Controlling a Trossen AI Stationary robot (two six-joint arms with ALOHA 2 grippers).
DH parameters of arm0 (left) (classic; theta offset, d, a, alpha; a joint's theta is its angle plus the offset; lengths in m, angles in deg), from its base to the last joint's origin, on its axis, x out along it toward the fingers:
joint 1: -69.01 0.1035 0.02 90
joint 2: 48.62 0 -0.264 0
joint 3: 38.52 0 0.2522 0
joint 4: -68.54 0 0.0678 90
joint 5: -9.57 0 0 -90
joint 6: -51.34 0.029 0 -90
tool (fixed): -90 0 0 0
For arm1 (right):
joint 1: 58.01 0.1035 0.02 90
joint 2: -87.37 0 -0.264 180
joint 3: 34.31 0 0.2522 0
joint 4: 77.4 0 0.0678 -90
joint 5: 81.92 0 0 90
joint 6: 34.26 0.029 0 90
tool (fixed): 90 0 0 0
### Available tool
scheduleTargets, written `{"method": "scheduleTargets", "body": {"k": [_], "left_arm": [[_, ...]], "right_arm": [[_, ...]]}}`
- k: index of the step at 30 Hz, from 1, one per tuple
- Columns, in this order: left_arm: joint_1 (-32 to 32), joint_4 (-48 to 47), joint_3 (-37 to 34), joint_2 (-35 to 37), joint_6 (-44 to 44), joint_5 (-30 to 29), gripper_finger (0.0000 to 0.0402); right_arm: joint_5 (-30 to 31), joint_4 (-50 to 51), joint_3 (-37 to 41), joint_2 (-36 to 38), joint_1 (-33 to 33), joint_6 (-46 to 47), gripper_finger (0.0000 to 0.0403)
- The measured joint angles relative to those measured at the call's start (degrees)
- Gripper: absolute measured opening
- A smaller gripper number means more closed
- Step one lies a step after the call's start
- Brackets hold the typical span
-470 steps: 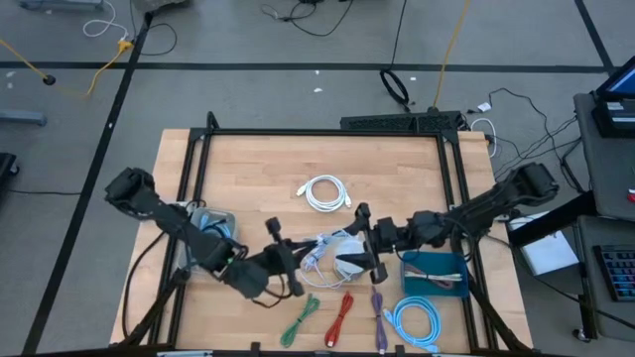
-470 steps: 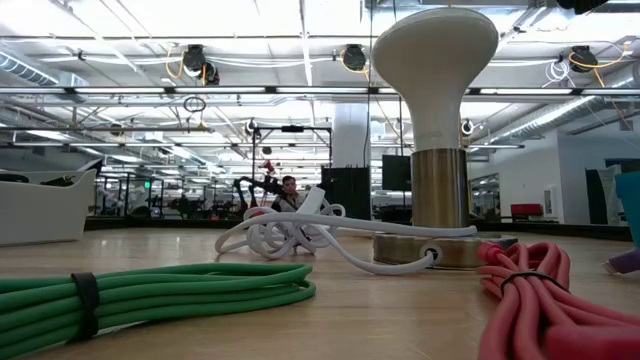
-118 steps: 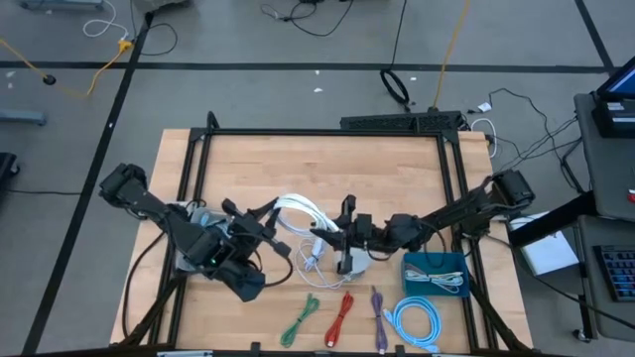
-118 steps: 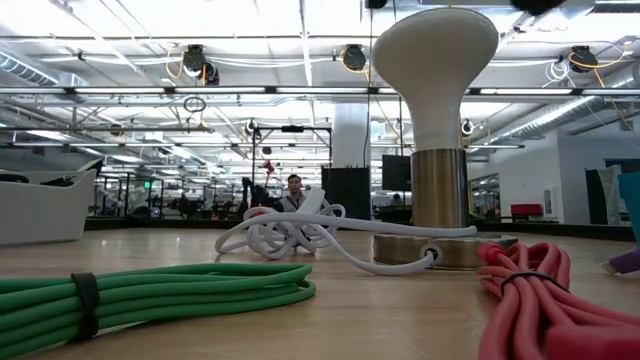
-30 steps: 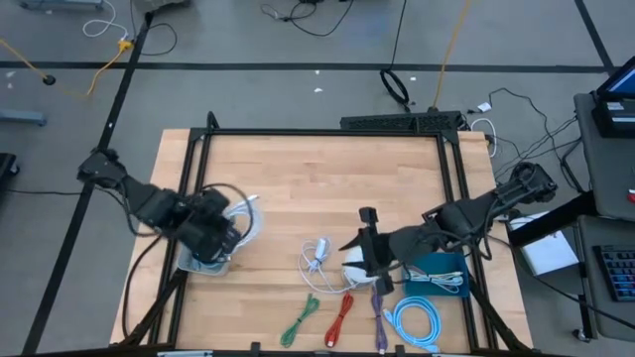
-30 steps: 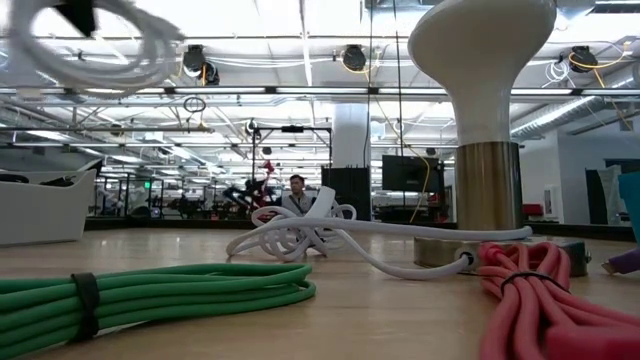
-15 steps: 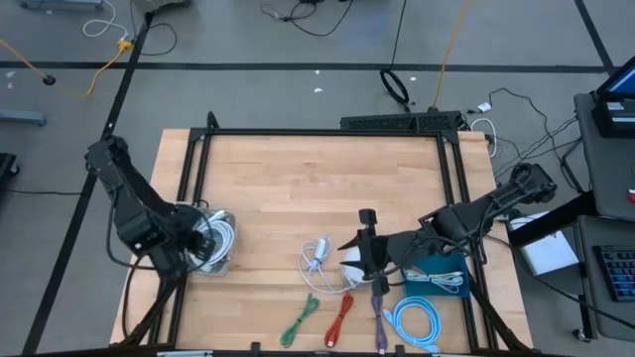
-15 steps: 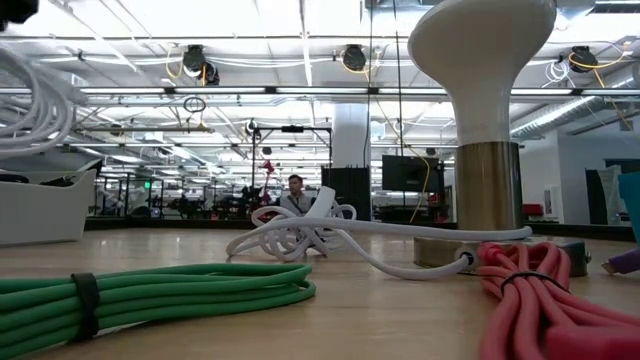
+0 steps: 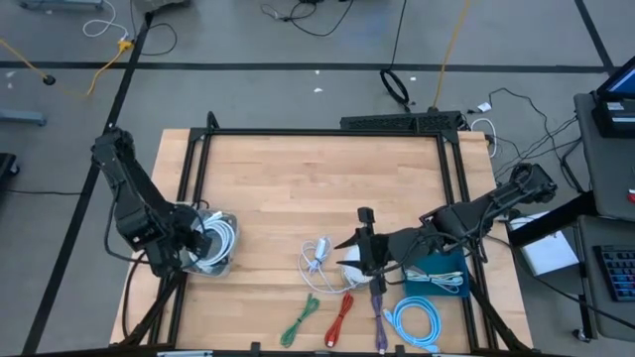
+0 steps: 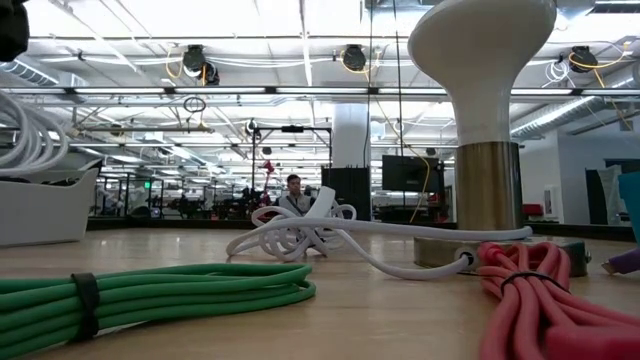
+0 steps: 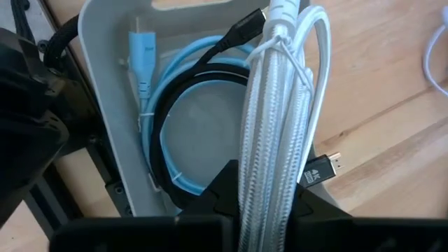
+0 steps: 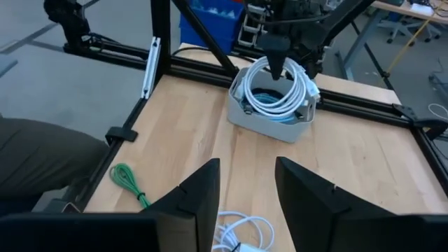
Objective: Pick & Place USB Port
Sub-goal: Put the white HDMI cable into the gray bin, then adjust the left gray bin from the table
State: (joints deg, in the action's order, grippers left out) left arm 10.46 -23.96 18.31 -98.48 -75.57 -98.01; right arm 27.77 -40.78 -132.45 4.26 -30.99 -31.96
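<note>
A coil of white braided cable (image 11: 276,105) hangs over the grey bin (image 9: 220,266) at the table's left edge, with my left gripper (image 9: 196,243) shut on it. The bin (image 11: 105,105) holds a light-blue cable and a black one. The right wrist view shows the coil (image 12: 276,94) partly down inside the bin (image 12: 269,127). In the low view it (image 10: 22,130) is at the left edge. My right gripper (image 9: 362,250) stands open near the table's middle front, above a white-topped, mushroom-shaped thing (image 10: 480,120), with nothing between its fingers (image 12: 192,199). My left gripper pinches the coil's bundled strands (image 11: 260,185) between its two fingers, at the top of the loop (image 12: 275,66). The fingers come from above, pointing down. The coil hangs below them with its lower part inside the bin's rim; whether it rests on the cables there I cannot tell.
A loose white cable with a plug (image 9: 317,256) lies left of my right gripper. Green (image 9: 301,322), red (image 9: 340,315), purple (image 9: 378,312) and light-blue (image 9: 417,322) cables lie along the near edge. A teal bin (image 9: 437,273) stands at the right. A person's leg (image 12: 42,154) shows beside the table.
My left gripper has swung toward the table's left edge and sunk, rolling as it went, and carried the white coil from above the table down over and into the grey bin. It is now shut on the coil.
</note>
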Motion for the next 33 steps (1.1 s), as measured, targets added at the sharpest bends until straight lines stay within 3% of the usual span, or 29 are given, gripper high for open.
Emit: {"method": "scheduleTargets", "body": {"k": [7, 17, 22, 25, 28, 33], "left_arm": [[0.07, 0.02, 0.01, -0.03, 0.51, 0.62, 0.0046], [0.07, 0.2, -0.01, -0.06, 1.74, 1.49, 0.0224], [0.07, -3.49, 0.01, -0.04, 1.79, 5.95, 0.0277], [0.07, -6.85, 0.36, 0.26, 1.26, 8.45, 0.0286], [0.07, -9.17, 1.86, 0.32, 1.34, 6.02, 0.028], [0.15, -11.34, 2.95, 0.06, 1.92, 3.4, 0.0219]], "right_arm": [[-0.01, -1.31, 0.0, 0.0, -0.02, -0.2, 0.013], [0.01, -1.26, 0.0, 0.0, -1.7, -0.21, 0.013], [-0.01, -1.24, 0.0, 0.0, -3.62, -0.1, 0.013], [-0.03, -1.23, 0.0, 0.0, -4.44, -0.04, 0.013], [-0.01, -1.25, 0.0, 0.0, -4.63, -0.01, 0.013], [-0.2, -1.96, 0.47, -0.04, -4.61, -0.01, 0.013]]}}
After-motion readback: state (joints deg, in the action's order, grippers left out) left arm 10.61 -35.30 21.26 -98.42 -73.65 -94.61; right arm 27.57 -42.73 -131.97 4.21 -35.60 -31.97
